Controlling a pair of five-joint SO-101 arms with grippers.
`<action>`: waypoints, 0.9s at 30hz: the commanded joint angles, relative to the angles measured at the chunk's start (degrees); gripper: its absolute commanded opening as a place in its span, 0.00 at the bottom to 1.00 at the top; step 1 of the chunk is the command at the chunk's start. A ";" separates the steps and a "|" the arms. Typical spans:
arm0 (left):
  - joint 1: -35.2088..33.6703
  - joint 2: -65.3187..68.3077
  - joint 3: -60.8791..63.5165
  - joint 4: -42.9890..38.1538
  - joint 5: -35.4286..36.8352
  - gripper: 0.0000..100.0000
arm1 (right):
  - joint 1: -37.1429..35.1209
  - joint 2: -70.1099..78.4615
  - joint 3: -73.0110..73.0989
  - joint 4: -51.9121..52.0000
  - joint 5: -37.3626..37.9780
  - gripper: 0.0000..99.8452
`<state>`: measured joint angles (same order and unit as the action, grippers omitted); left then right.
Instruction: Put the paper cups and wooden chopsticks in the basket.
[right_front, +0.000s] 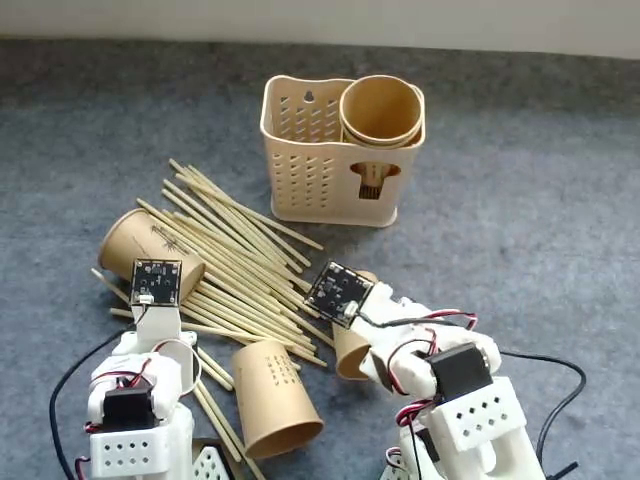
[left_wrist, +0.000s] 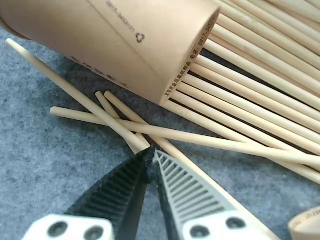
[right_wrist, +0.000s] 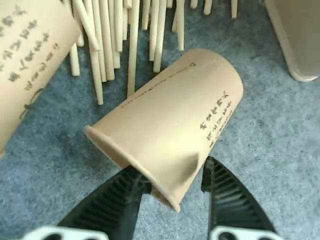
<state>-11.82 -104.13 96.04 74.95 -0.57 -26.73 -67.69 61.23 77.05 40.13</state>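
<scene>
The cream basket stands at the back with paper cups stacked in its right side. Wooden chopsticks lie in a loose pile in front of it. My right gripper is part open at a paper cup lying on its side, one finger at the rim and the other denting the wall. My left gripper is shut, its tips at the end of one chopstick, beside another lying cup; whether it pinches the stick is unclear.
A third cup lies between the two arms, near the front. The left cup rests on the pile's edge. Grey carpet to the right of the basket is bare.
</scene>
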 joint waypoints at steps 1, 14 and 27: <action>-0.04 -0.40 1.10 0.35 0.44 0.01 | 0.75 -0.66 -0.75 -4.62 -5.19 0.17; -0.04 -0.40 1.10 0.35 0.44 0.01 | 0.84 -0.66 -1.19 -12.26 -17.32 0.01; -0.04 -0.40 1.10 0.35 0.44 0.01 | 4.35 -0.22 -25.36 1.27 -21.10 0.01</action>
<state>-11.82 -104.13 96.04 74.95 -0.57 -23.12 -67.69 43.30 75.56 19.74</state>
